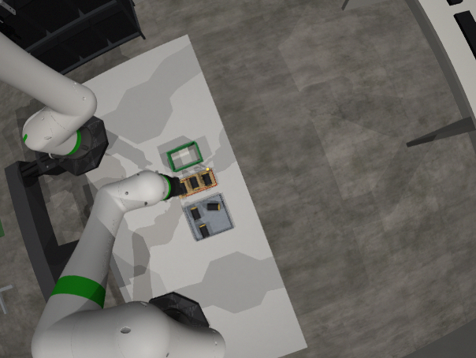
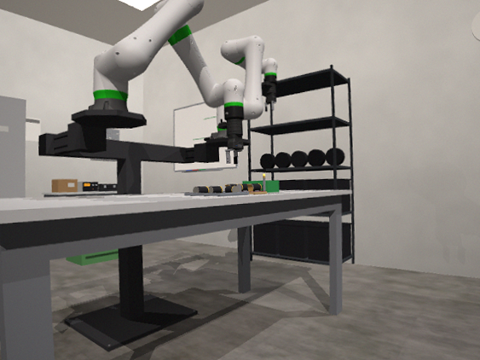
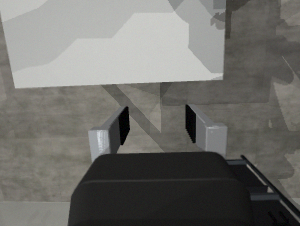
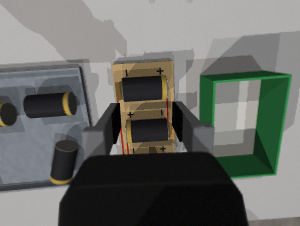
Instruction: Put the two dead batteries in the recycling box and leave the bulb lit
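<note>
Black cylindrical batteries with yellow ends sit flipped end-for-end in the tan rectangular holder, probably to chain current to the little glowing yellow bulb, while the right hand hovers open and empty, fingers likely straddling their sides for grabbing.

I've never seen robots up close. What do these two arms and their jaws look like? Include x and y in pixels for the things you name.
Both arms (image 1: pixel 88 221) (image 1: pixel 43 79) are smooth, rounded and off-white, with bright green bands and small dark screw holes. Their ends are black. The jaws are two straight grey fingers each, with black pads facing inward.
</note>
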{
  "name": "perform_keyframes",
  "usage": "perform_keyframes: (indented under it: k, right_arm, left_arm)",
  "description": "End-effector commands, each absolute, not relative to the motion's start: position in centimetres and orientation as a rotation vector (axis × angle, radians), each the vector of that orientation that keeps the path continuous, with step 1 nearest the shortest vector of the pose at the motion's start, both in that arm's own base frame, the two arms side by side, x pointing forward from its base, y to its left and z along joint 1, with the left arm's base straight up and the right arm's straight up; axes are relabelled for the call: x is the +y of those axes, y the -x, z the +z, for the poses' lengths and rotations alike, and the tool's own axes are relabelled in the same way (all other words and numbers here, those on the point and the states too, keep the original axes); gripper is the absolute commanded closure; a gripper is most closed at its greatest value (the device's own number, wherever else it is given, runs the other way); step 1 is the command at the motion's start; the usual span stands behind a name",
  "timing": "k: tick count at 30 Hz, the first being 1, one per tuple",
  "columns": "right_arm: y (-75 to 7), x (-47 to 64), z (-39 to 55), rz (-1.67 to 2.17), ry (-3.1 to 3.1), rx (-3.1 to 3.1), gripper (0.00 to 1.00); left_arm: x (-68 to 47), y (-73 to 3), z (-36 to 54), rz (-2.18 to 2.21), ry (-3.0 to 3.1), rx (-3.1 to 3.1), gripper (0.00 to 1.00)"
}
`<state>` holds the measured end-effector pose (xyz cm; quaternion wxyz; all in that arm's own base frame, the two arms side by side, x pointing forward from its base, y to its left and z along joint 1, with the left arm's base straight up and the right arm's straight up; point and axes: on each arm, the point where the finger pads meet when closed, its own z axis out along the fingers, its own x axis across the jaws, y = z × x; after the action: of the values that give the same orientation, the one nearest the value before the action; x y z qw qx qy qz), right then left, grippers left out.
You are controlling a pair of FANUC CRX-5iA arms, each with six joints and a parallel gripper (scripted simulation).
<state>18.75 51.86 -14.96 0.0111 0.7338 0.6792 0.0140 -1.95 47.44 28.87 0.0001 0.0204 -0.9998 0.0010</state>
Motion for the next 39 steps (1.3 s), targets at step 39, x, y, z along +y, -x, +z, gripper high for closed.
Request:
perform_keyframes:
  k: [39]
  right_arm:
    - [-18.7,52.02,-14.83,0.003,-0.184,3.136,0.1]
  left_arm:
    - [47.46,1.93,28.97,0.0,-0.064,-3.141,0.0]
